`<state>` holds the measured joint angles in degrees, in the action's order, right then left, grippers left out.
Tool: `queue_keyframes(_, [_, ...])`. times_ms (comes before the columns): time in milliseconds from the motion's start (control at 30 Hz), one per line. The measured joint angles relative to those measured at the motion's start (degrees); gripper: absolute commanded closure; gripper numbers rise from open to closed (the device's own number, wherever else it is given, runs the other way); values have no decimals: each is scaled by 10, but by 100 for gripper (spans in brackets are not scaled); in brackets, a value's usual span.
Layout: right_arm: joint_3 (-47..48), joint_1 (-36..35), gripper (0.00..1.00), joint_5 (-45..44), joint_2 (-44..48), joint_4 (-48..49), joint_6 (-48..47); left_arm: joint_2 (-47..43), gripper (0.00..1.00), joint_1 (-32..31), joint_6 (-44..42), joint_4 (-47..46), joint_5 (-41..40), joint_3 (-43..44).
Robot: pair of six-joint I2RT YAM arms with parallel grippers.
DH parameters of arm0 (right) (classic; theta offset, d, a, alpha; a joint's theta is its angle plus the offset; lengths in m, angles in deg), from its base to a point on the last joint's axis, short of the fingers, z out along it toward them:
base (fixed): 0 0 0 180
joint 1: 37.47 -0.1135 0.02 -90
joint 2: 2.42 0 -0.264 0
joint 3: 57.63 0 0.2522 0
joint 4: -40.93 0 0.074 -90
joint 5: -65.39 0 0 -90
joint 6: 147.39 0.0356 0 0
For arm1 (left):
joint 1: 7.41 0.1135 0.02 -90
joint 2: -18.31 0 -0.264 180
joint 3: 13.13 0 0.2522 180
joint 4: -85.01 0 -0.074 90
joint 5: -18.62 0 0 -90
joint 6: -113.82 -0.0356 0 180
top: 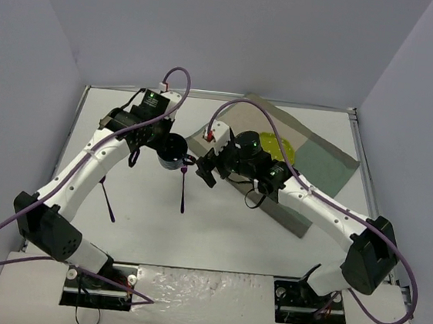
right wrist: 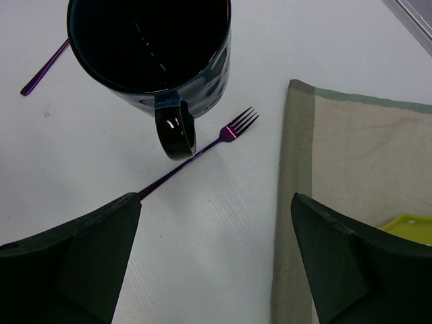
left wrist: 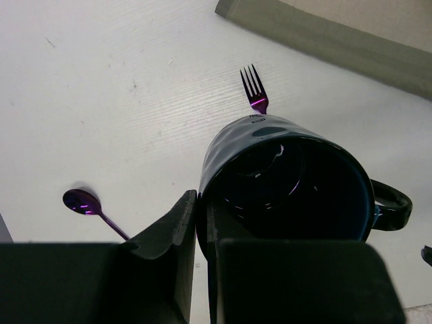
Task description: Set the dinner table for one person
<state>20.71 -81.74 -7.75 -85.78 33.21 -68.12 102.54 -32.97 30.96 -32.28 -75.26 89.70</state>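
the left gripper (left wrist: 200, 210) is clamped on the rim wall of the dark glossy ceramic mug (left wrist: 283, 169) above the large flat white rectangular dinner table (left wrist: 101, 101), with the purple metal fork (left wrist: 254, 94) lying just beyond the mug and the purple metal spoon (left wrist: 82, 201) off to its side. the right gripper (right wrist: 216, 202) has its jaws spread wide apart and holds nothing, over bare tabletop by the fork, between the mug handle and the beige-and-green cloth placemat (right wrist: 351, 175) bearing a yellow-green plate (right wrist: 408, 226)
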Motion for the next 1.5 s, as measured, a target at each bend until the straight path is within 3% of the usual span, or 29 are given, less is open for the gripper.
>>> queue_keyframes(667, [49,-46,60,-7,-62,-14,-31,-3,100,-33,-5,21,11,-7])
queue_keyframes(767, [53,-50,72,-11,-64,-14,-33,-3,100,-34,-5,23,11,-6])
queue_keyframes(900, [54,-53,95,-14,-65,-15,-34,-2,100,-34,-3,20,11,-3])
queue_keyframes(967, [54,-56,100,-17,-65,-15,-36,-2,99,-34,-4,21,11,-1])
queue_keyframes(1100, [54,-57,100,-21,-65,-15,-37,-1,85,-34,-5,24,10,1])
queue_keyframes(1267, [49,-57,100,-39,-65,-25,-36,-1,46,-34,4,19,-1,10])
queue_keyframes(1300, [44,-57,100,-45,-65,-28,-36,-2,45,-34,7,15,-4,11])
queue_keyframes(1367, [31,-57,100,-57,-65,-30,-34,-7,32,-34,15,8,-12,11])
queue_keyframes(1500, [0,-52,100,-76,-61,-35,-30,-32,19,-32,27,-6,-31,11])
